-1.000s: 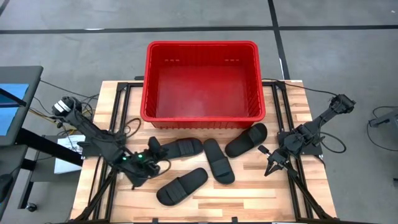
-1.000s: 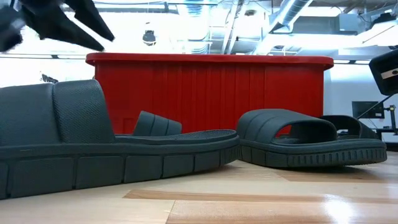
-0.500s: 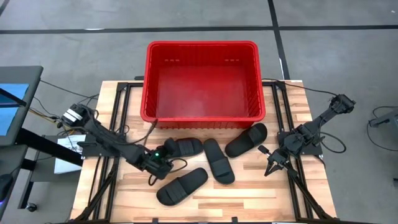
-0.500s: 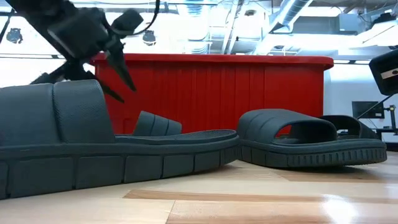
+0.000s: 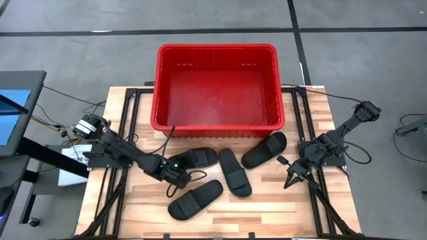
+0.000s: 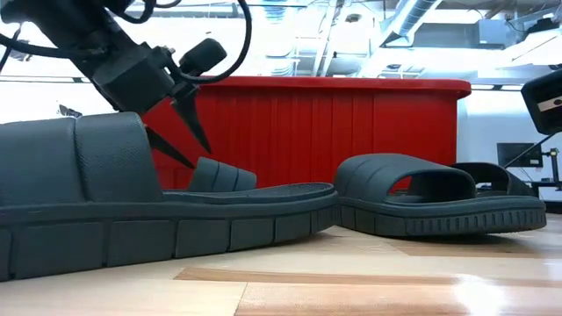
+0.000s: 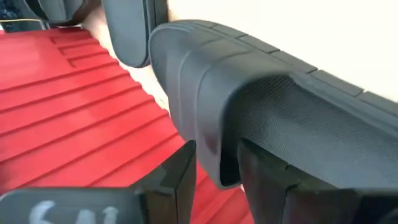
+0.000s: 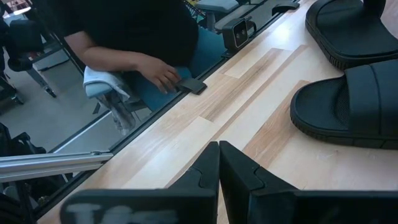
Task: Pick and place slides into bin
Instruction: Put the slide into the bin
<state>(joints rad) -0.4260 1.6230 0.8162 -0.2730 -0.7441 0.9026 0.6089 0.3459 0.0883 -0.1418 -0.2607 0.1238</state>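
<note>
Left end effector [image 5: 181,173]: fingers spread around the leftmost slide's [image 5: 195,159] strap.
Right end effector [image 5: 291,177]: pressed together, above the surface [image 5: 267,200].
Bin [image 5: 217,127]: held no slides.

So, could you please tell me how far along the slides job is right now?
Nothing is done yet: the red bin is empty and all four slides still lie on the table. In hand: the left gripper has its fingers straddling the strap of the leftmost slide, not lifted. The right gripper waits shut beside the rightmost slide. Left: all four placements.
</note>
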